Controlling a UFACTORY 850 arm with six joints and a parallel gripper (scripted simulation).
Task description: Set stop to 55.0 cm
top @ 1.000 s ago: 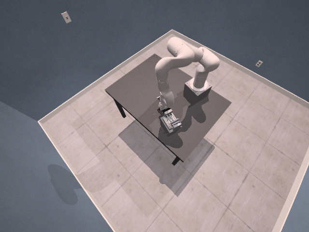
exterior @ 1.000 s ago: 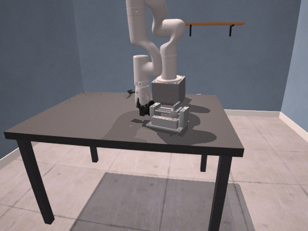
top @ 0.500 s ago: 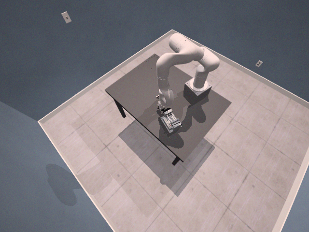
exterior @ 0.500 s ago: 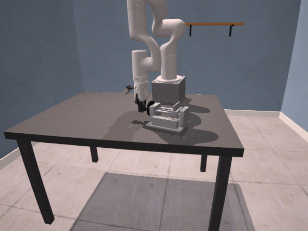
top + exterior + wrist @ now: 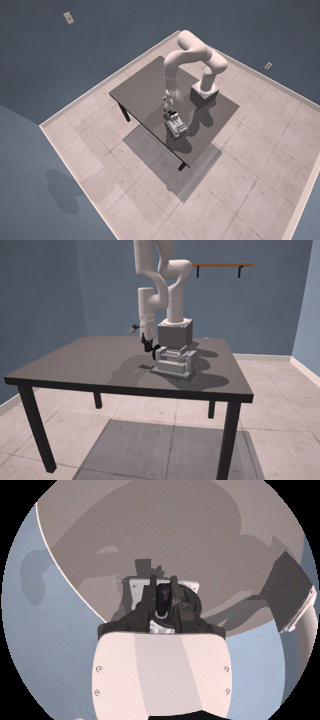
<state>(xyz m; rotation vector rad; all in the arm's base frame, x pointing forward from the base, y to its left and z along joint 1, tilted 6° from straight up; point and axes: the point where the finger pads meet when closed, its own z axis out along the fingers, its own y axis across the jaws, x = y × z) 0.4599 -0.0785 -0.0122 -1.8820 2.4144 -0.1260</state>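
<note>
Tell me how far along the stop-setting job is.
Done: the gripper has hold of the handwheel, its grip knob between the fingers.
In hand: setting the stop, which sits toward the end away from the wheel; its reading is too small to confirm.
Left: finish any adjustment, release, and move clear.
</note>
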